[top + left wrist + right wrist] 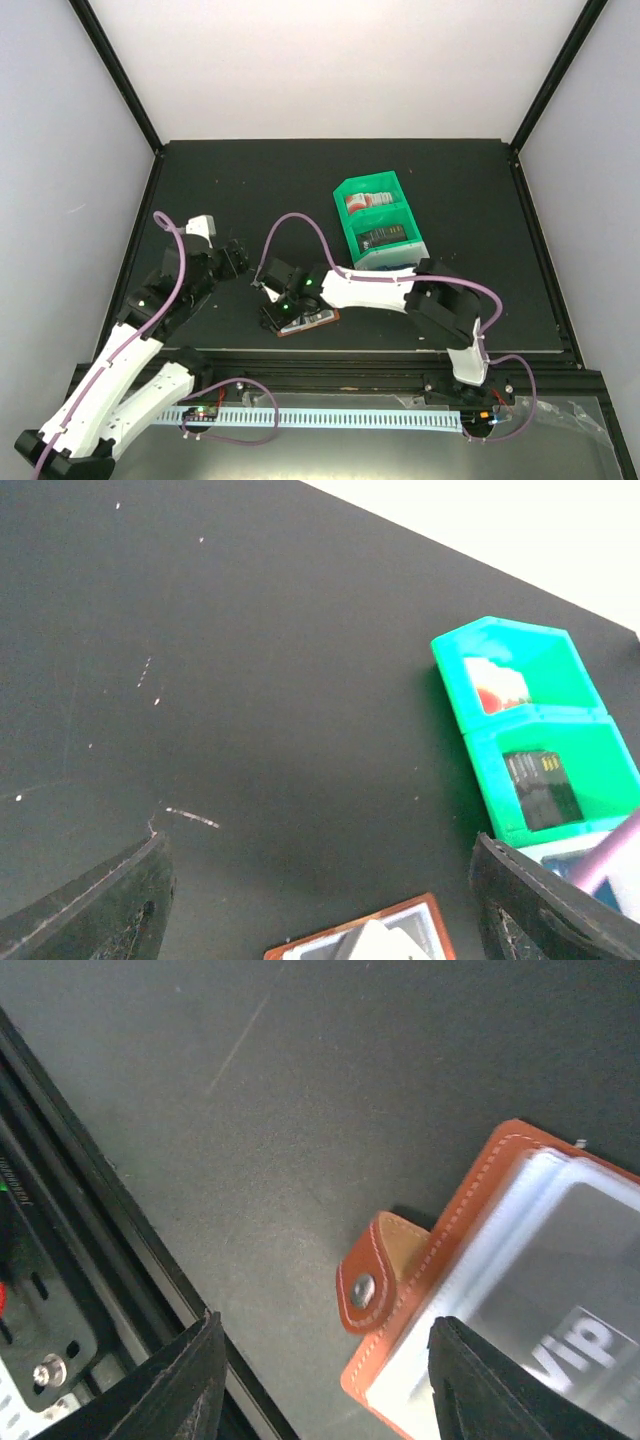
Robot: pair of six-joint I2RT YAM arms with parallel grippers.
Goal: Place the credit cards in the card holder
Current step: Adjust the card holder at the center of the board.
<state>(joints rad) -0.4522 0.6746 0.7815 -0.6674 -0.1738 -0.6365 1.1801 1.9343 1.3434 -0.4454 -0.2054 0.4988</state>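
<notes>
Right wrist view: the card holder (500, 1260) lies open on the black table (250, 1110). It is brown leather with pale stitching, its snap tab (365, 1282) turned outward and a "Vip" card (580, 1335) in its clear sleeve. The holder sits partly under one finger of the right gripper (320, 1400), whose jaws are spread and grip nothing. The left gripper (315, 910) hovers with its jaws wide, the holder's corner showing low between them.

We could read only one word: "Vip", in pale letters on the grey card (575, 1310) behind the clear sleeve of the card holder (470, 1200). The dark card (540, 788) in the green tray (500, 640) bore pale marks, perhaps print, too small for us to read.
</notes>
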